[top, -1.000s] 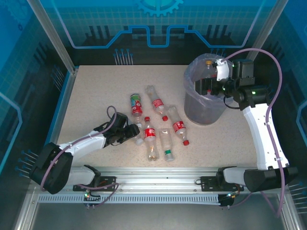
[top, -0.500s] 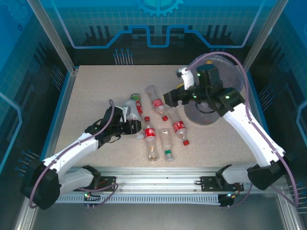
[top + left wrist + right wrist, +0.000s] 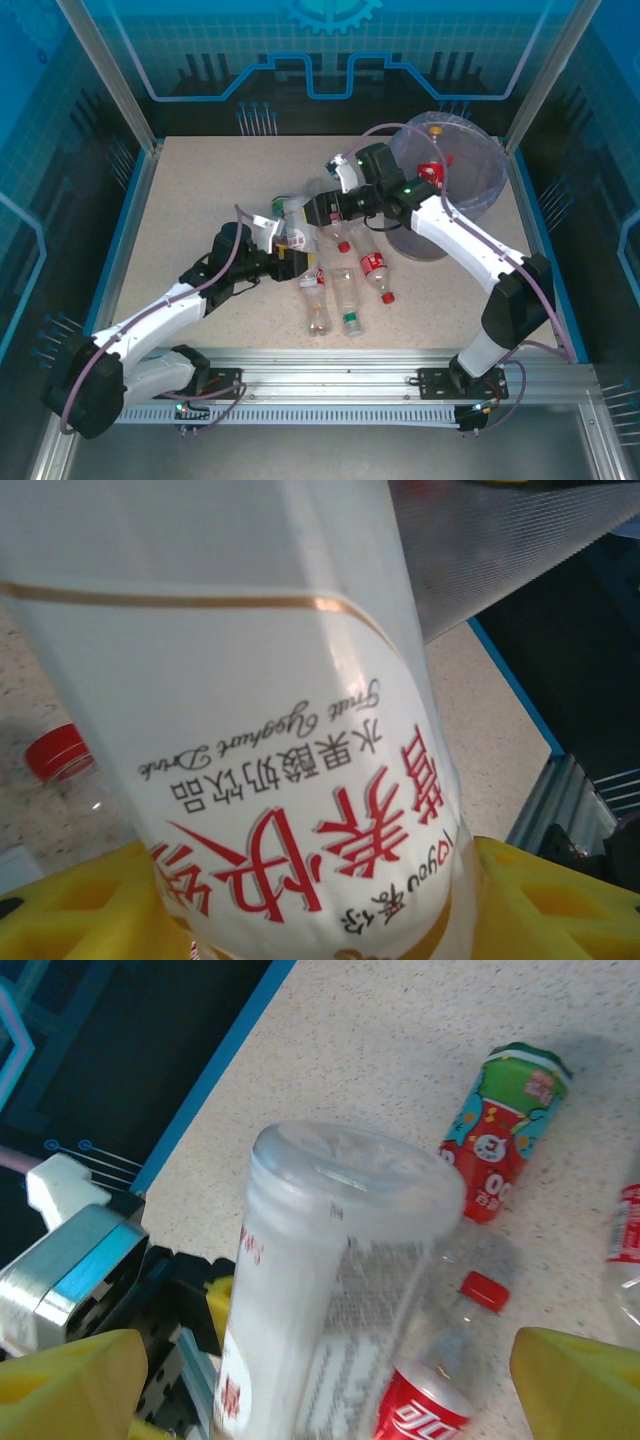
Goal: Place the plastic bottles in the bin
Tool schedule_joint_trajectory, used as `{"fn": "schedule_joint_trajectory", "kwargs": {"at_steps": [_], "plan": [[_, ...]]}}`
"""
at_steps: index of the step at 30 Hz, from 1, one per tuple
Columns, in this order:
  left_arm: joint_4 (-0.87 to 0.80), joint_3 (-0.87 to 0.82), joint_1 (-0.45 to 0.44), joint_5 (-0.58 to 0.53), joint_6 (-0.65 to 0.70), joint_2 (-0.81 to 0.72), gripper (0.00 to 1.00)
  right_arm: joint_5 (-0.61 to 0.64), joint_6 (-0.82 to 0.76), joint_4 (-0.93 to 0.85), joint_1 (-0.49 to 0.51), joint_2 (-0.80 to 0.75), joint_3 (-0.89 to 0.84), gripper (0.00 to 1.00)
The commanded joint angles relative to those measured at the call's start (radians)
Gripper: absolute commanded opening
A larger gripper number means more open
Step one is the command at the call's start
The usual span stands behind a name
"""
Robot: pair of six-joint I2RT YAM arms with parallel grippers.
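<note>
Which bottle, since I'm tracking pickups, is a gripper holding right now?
The white yogurt-drink bottle with red lettering, clamped in the left gripper; the other bottles, mostly red-labelled, lie loose on the table or in the bin.

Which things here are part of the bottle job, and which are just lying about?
Job: white bottle in the left fingers; green-and-red bottle; red-label bottles; green-cap bottle; bin.
Just there: table; front rail; back panel.

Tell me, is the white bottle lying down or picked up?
Picked up: the left arm's yellow fingers clamp the white bottle, raised above the table.
</note>
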Motion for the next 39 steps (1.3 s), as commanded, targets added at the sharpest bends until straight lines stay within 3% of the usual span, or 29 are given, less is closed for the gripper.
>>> {"fn": "schedule_joint_trajectory", "kwargs": {"at_steps": [1, 6, 18, 21, 24, 32, 39], "plan": [[0.085, 0.011, -0.010, 0.052, 0.028, 0.016, 0.56, -0.063, 0.059, 0.092, 0.017, 0.045, -0.012, 0.95], [0.108, 0.018, -0.019, 0.066, 0.026, 0.035, 0.56, -0.080, 0.093, 0.136, 0.016, 0.091, -0.011, 0.91], [0.122, 0.010, -0.024, 0.056, 0.017, 0.032, 0.57, -0.085, 0.101, 0.161, 0.004, 0.092, -0.024, 0.64], [0.122, 0.009, -0.024, 0.043, 0.001, 0.024, 0.70, -0.081, 0.085, 0.149, 0.001, 0.082, -0.011, 0.63], [0.110, 0.009, -0.024, 0.032, -0.024, 0.001, 0.99, -0.072, 0.058, 0.124, -0.006, 0.072, 0.018, 0.63], [-0.045, -0.001, -0.023, 0.044, -0.088, -0.124, 0.99, 0.068, -0.111, -0.056, -0.038, 0.009, 0.231, 0.58], [-0.206, -0.026, -0.025, -0.037, -0.093, -0.168, 0.99, 0.244, -0.255, -0.212, -0.111, -0.072, 0.445, 0.53]]}}
